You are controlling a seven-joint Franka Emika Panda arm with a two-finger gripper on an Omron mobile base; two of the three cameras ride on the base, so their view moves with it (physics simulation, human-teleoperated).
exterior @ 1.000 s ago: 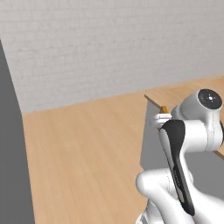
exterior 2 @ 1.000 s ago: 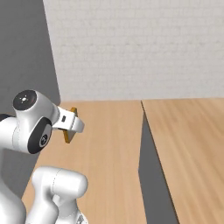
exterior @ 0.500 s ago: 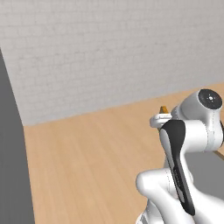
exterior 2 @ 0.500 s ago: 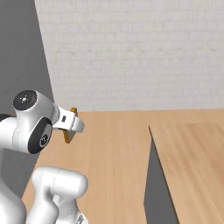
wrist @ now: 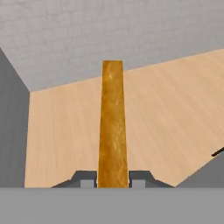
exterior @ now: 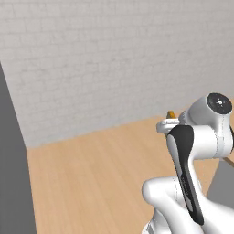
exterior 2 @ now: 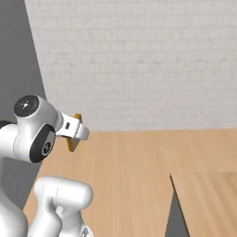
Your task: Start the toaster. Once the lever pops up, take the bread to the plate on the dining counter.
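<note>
Brick wall [exterior: 91, 59] nearer — view swung | pincer [wrist: 113, 177] grips bread [wrist: 113, 127]

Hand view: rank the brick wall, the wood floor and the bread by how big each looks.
1. wood floor
2. brick wall, looking close to the floor's share, so unsure
3. bread, smallest, though enlarged by nearness, seen edge-on in the pincer

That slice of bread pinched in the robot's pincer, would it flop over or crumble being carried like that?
Probably not flop: the bread juts straight out from the pincer edge-on with no visible sag, so it looks fairly stiff. It seems thin, so likely light. The grip is near one edge only, so a jolt might pivot it or break the crust.
</note>
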